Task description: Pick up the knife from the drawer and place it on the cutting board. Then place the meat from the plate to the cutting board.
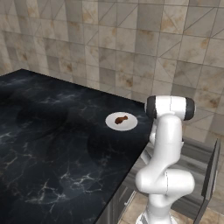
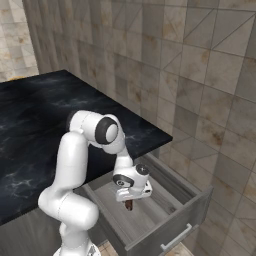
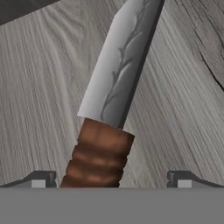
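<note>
Hand view: gripper (image 3: 111, 179) jaws spread wide, straddling the knife (image 3: 114, 98) handle, no contact visible. Knife lies flat on the drawer (image 2: 165, 227) floor directly under the fingers.

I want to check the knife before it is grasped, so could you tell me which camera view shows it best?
The hand view: the knife lies flat on the drawer floor, grey blade and ribbed brown handle clear, between the open gripper tips. The right base view gives a brown bit under the gripper. The left base view adds nothing.
</note>
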